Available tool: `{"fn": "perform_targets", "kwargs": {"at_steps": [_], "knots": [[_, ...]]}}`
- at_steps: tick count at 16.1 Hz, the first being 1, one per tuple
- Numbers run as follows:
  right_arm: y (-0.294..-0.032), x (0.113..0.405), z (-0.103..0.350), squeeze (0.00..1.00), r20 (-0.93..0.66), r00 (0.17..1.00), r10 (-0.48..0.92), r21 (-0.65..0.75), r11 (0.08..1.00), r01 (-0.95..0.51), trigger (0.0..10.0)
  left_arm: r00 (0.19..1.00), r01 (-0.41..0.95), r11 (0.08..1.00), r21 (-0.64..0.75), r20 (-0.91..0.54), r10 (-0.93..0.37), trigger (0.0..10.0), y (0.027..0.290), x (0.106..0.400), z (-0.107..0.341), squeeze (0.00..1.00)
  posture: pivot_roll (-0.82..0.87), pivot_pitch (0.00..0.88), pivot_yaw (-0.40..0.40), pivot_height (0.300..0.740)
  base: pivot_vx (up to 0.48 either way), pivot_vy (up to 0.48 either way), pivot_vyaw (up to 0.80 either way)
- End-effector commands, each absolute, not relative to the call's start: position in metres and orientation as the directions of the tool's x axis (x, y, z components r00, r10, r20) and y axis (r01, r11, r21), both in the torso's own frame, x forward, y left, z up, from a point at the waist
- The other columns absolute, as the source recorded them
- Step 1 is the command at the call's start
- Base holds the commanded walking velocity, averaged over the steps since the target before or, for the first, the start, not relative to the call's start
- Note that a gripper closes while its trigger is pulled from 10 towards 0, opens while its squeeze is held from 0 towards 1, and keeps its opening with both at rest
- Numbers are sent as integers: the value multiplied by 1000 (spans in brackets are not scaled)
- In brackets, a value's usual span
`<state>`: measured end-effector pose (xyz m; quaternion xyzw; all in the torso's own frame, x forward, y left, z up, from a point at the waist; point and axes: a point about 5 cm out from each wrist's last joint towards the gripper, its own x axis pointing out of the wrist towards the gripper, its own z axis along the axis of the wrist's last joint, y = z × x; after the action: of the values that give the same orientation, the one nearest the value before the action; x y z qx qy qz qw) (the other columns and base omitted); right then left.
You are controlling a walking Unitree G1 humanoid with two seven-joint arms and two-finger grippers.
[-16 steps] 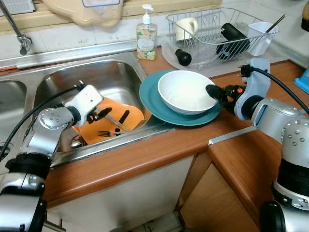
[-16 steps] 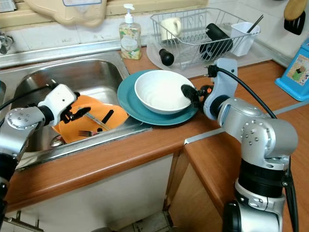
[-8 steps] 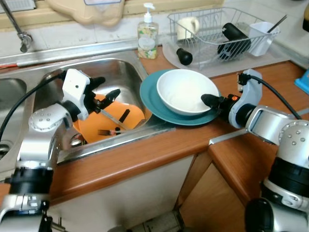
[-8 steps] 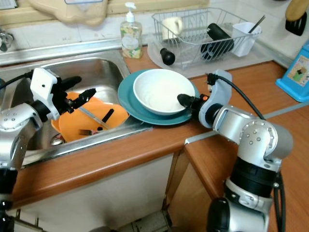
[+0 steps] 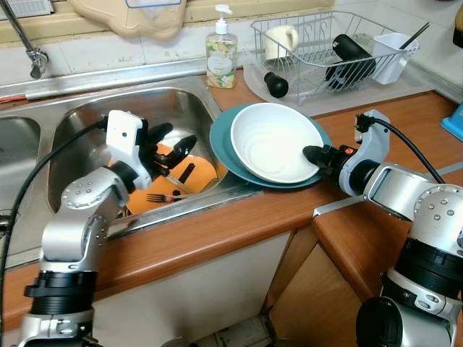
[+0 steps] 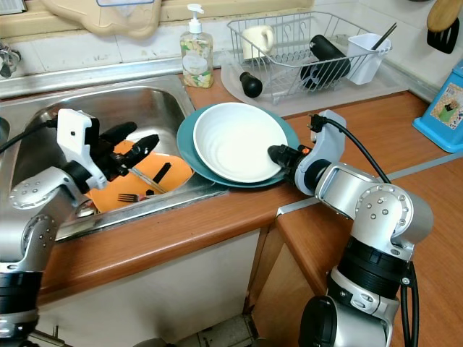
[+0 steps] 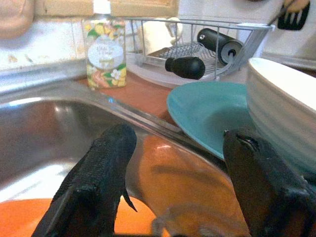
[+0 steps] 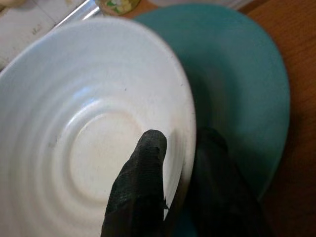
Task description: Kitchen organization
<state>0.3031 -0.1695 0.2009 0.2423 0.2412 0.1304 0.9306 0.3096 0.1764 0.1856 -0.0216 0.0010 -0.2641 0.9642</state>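
Note:
A white bowl [image 5: 271, 141] stands tilted on a teal plate [image 5: 224, 141] on the wooden counter, its near-right rim lowered. My right gripper [image 5: 312, 155] is shut on that rim, one finger [image 8: 140, 182] inside the bowl and one outside. My left gripper [image 5: 170, 139] hangs open over the sink [image 5: 79, 119], just above an orange plate [image 5: 195, 172] that carries a fork [image 5: 160, 197] and other cutlery. In the left wrist view the open fingers [image 7: 94, 182] frame the sink's edge and the teal plate [image 7: 210, 111].
A dish rack [image 5: 325, 43] at the back right holds a mug [image 5: 278, 40], a black bottle [image 5: 346, 54] and a white cup [image 5: 391, 54]. A soap dispenser [image 5: 221, 50] stands behind the sink. A faucet [image 5: 25, 43] is at the far left.
My right gripper has tipped the white bowl up on the teal plate, so its inside faces more toward me. My left gripper has shifted slightly right and higher over the orange plate.

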Motion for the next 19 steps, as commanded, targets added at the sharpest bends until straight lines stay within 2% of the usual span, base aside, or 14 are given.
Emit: {"fn": "perform_targets", "kwargs": {"at_steps": [1,4,5,11,13,17,18,19], "knots": [[-169,305,205,0,-370,863,343,508,853,-121,0,859,513,857,-58,35,-512,10000,173,309,194,1000,-135,0,13,740,0,0,0],[-169,307,215,0,-310,895,319,460,875,-153,0,842,538,830,-146,69,-534,10000,155,312,201,1000,-131,0,13,740,0,0,0],[-167,308,221,0,-275,909,313,425,888,-176,0,834,550,810,-203,96,-543,10000,149,314,204,0,-132,0,16,740,0,0,0],[-158,309,252,0,-87,947,310,302,914,-272,0,796,597,735,-322,125,-592,10000,138,317,207,0,-143,0,39,740,0,0,0],[-151,306,261,0,-21,936,353,277,901,-333,0,801,583,737,-343,91,-592,10000,136,320,203,0,-144,0,49,740,0,0,0],[-140,300,270,0,51,904,425,255,869,-423,0,774,609,684,-401,114,-623,10000,132,321,204,0,-149,0,63,740,0,0,0],[-137,299,272,0,71,896,439,259,859,-442,0,774,608,685,-402,105,-625,6980,132,321,202,0,-151,0,65,740,0,0,0],[-137,298,273,0,77,894,442,261,856,-446,0,775,605,686,-405,102,-623,2118,132,322,201,0,-151,0,65,740,0,0,0]]}}
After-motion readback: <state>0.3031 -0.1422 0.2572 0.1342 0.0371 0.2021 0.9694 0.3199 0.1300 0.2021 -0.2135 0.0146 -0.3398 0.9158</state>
